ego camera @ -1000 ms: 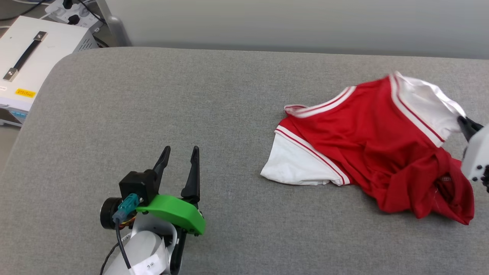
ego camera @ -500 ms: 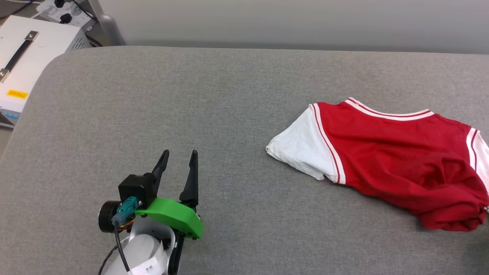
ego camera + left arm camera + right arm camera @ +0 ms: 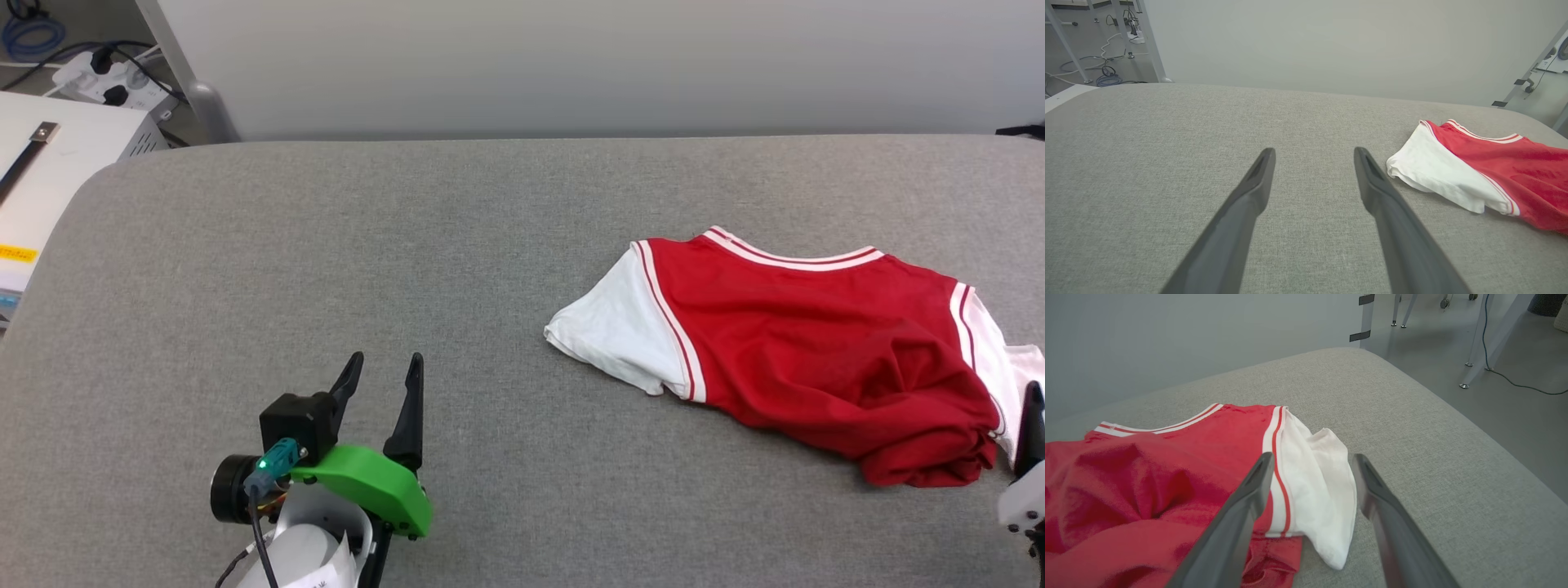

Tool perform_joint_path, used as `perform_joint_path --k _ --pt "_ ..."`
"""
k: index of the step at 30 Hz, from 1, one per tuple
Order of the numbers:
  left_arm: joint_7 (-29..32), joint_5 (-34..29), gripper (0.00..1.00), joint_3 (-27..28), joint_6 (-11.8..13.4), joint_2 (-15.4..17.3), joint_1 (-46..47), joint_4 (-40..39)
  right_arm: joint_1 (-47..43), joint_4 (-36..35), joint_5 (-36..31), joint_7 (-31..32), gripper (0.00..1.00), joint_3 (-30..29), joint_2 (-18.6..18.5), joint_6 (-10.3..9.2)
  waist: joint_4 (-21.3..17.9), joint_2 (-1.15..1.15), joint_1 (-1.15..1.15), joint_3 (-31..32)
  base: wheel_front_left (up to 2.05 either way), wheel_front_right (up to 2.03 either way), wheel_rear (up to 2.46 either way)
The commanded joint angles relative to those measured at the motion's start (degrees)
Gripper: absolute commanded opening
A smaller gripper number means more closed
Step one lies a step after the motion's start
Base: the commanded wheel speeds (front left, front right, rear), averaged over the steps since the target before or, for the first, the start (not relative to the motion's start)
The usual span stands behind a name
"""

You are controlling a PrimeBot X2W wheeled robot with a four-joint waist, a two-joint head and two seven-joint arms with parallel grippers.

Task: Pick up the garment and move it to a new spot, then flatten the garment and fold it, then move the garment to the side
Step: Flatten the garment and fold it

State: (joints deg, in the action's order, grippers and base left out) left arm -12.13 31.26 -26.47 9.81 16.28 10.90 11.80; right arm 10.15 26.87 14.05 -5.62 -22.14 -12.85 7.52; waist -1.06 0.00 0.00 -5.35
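As garment (image 3: 816,351) lies rumpled, right tool (image 3: 1312,456) parted

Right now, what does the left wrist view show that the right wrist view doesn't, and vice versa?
Left wrist view: the left end effector, open above the bare grey table, with the garment off to one side, its white sleeve nearest, and floor cables behind.
Right wrist view: the right end effector, open, its fingers framing the other white sleeve, plus bunched red folds and a floor cable.
Both: the garment's red body and striped collar, the grey table, the plain wall.
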Motion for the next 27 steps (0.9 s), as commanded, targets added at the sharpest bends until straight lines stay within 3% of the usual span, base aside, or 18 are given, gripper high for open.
perform_joint_path --k 1,7,13,19,27 --pt "0.2 0.4 1.00 -0.2 0.1 0.4 -0.6 -0.3 -1.6 -2.0 -1.3 -1.1 1.00 0.6 1.3 -0.03 -0.5 0.00 0.00 1.0 0.00 0.00 0.00" --pt "3.9 0.8 1.00 -1.8 -1.3 1.0 1.1 -0.2 -6.1 -13.5 -3.9 -1.7 1.00 6.2 6.4 -0.03 -1.8 0.00 0.00 1.4 0.00 0.00 0.00" --pt "14.3 1.5 1.00 -6.1 -5.3 -0.6 10.1 3.5 -9.9 -24.9 -3.5 0.6 1.00 13.1 8.1 -0.03 -3.9 0.00 0.00 -0.4 0.00 0.00 0.00" --pt "21.2 1.3 1.00 -9.2 -8.6 -3.3 19.6 10.2 -10.4 -29.9 -2.9 2.2 1.00 16.6 8.7 -0.03 -7.0 0.00 0.00 -2.9 0.00 0.00 0.00" --pt "28.9 0.3 1.00 -12.6 -12.3 -5.7 30.2 22.7 -9.8 -31.3 -1.9 2.8 1.00 18.4 9.3 -0.03 -10.8 0.00 0.00 -6.7 0.00 0.00 0.00"
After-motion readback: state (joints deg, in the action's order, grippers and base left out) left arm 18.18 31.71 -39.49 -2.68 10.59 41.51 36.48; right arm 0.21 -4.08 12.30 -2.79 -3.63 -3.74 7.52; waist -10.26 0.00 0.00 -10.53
